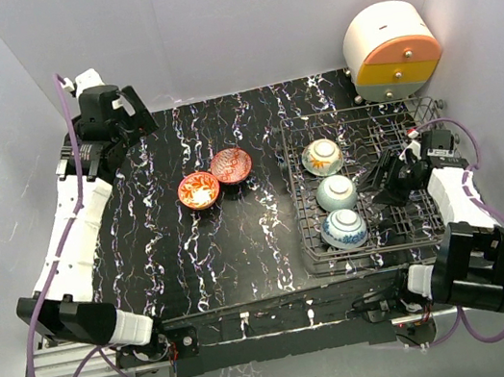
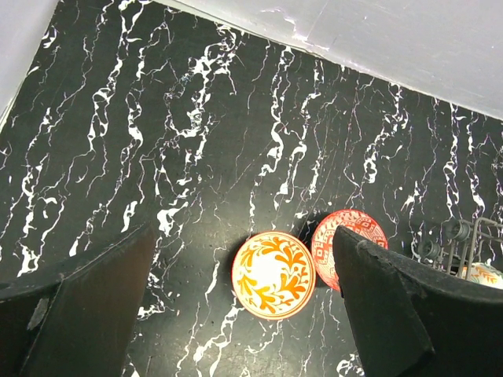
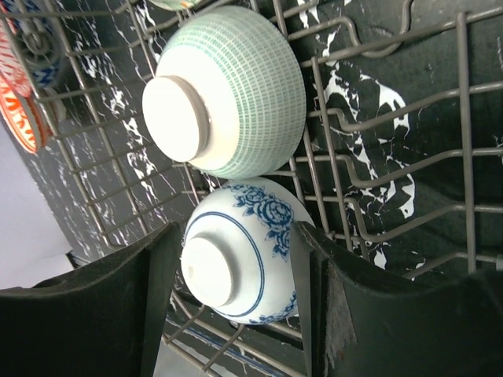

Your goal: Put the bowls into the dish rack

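Top view: the dish rack [image 1: 361,115], right of centre, holds three bowls [image 1: 337,193] in a column; the orange bowl [image 1: 199,190] and red bowl [image 1: 230,165] sit mid-surface [image 1: 197,266]. Left wrist: left gripper [image 2: 244,236] jaws wide, both bowls lower centre. Right wrist: right gripper [image 3: 236,236] jaws wide, blue-flowered bowl [image 3: 236,267] between them, lower centre.

The left arm [image 1: 60,217] is stretching from its base along the left side toward the far corner. Its wrist is bending so the left gripper [image 2: 244,236] is pointing down and inward, jaws standing wide apart and gripping nothing. The right arm [image 1: 456,201] is folding up from its base. The right gripper [image 3: 236,228] is angling left and downward, jaws parted.
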Robot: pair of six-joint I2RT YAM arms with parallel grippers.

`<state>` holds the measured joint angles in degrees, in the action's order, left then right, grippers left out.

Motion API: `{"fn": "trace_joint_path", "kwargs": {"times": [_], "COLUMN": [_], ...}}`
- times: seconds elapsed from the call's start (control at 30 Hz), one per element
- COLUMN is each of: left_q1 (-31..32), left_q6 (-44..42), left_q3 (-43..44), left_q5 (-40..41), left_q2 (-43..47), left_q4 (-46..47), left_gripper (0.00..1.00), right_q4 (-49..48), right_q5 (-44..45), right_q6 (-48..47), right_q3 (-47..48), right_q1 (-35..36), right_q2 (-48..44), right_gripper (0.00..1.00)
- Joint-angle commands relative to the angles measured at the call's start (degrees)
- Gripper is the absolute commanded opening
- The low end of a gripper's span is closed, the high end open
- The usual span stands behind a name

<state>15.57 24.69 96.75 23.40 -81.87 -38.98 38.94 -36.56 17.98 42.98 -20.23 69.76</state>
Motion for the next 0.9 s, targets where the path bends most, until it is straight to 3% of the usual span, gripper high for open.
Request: {"fn": "trace_joint_path", "kwargs": {"times": [0.0, 0.2, 0.53, 0.87], "left_q1": [0.2, 0.2, 0.2, 0.2], "left_q6": [0.1, -0.9, 3.2, 4.3], "left_q3": [1.4, 0.8, -8.3, -15.5], "left_q5": [-1.3, -3.3, -6.7, -4.4], "left_q2": [0.3, -0.6, 2.9, 8.3], "left_q4": [1.0, 0.3, -2.2, 0.8], "left_gripper": [0.93, 0.93, 0.92, 0.92], "right_q4": [3.3, 5.6, 13.7, 14.4], "right_q5": [4.5, 14.0, 28.6, 38.6], "right_q6": [-0.9, 2.8, 5.4, 0.9], "right_q3": [3.6, 8.1, 16.6, 24.2], "right_q1": [4.2, 11.4, 27.1, 28.5], "right_q2": [-3.5, -8.4, 0.0, 11.2], "right_gripper": [0.60, 0.68, 0.71, 0.73]}}
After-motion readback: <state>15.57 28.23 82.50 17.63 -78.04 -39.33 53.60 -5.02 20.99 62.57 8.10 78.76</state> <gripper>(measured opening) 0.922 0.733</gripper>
